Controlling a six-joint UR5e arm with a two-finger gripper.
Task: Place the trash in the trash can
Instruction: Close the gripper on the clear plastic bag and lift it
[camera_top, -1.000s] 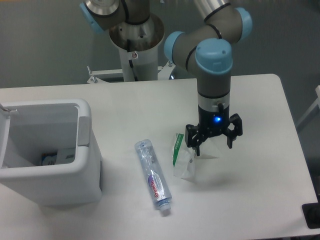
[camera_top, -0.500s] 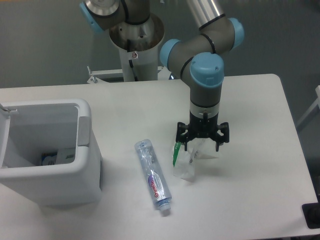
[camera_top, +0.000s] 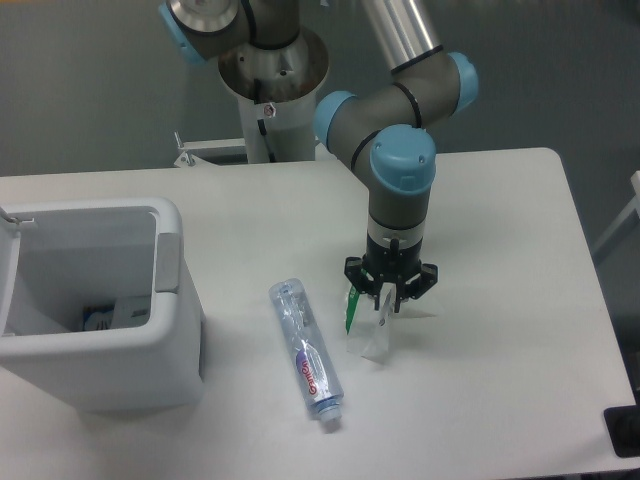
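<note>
One wrapper (camera_top: 367, 322) at narrowed jaws, one bottle (camera_top: 306, 352), one bin (camera_top: 165, 290)

- The gripper (camera_top: 388, 299) points straight down onto the crumpled clear wrapper (camera_top: 368, 330), its fingers drawn in around the wrapper's top by the green strip (camera_top: 351, 311).
- The crushed bottle (camera_top: 306, 352) lies flat on the white table (camera_top: 500, 220), just left of the wrapper.
- The white trash can (camera_top: 95, 310) stands at the table's left, open, with small items inside.
</note>
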